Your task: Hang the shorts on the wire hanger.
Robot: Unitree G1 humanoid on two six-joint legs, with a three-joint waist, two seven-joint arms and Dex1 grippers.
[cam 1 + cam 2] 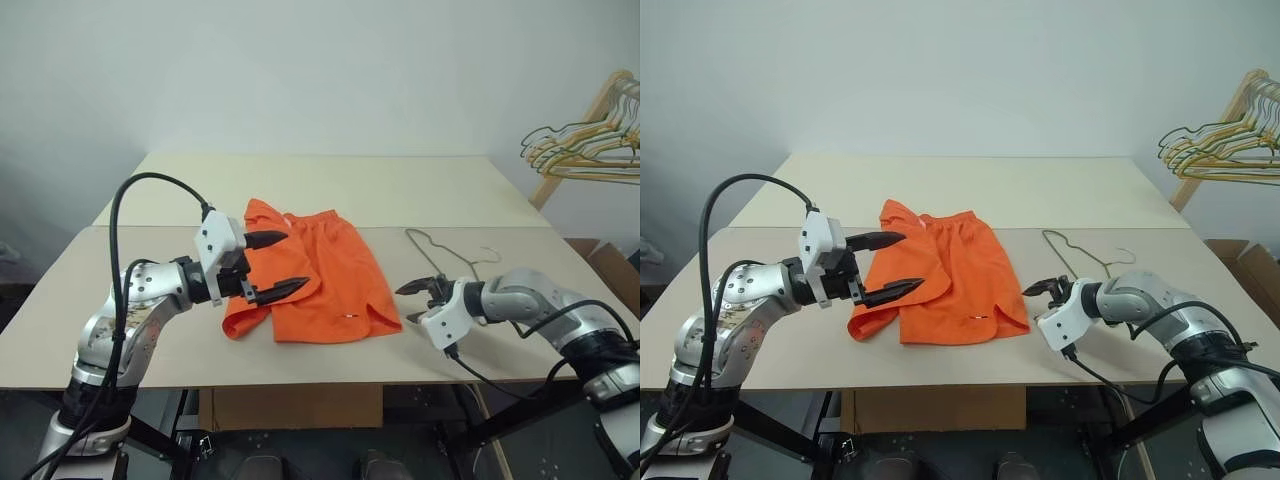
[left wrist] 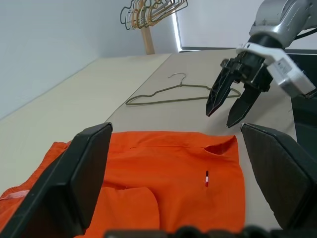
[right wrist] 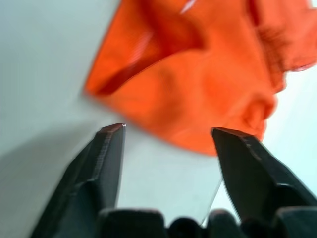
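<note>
From the left eye view, the shorts (image 1: 320, 275) lie with their left side folded over near the middle of the pale surface (image 1: 140, 330), waistband toward the far side and hems toward the near edge, with a tiny white mark near the right hem. The wire hanger (image 1: 452, 255) lies flat on the surface just to the right of the shorts, hook pointing away. The left gripper (image 1: 270, 265) hangs above the left side of the shorts, its 2 fingers spread wide with nothing between them. The right gripper (image 1: 418, 302) sits low by the near right corner of the shorts, close to the hanger's near end, fingers parted and empty. A bunch of coloured hangers (image 1: 590, 140) on a wooden pole stands off past the far right corner.

The right eye view shows the same layout, the shorts (image 1: 945, 280) between both arms.

In the left wrist view, the left gripper's fingers (image 2: 84, 173) frame the orange cloth, wide apart. Beyond the shorts (image 2: 173, 173) the wire hanger (image 2: 168, 94) rests on the surface, and the right gripper (image 2: 230, 101) points down beside it with a clear gap between its 2 tips.

In the right wrist view, the right gripper's fingers (image 3: 104, 163) stand apart over bare surface, the shorts (image 3: 198, 84) just ahead of them, not touched.
</note>
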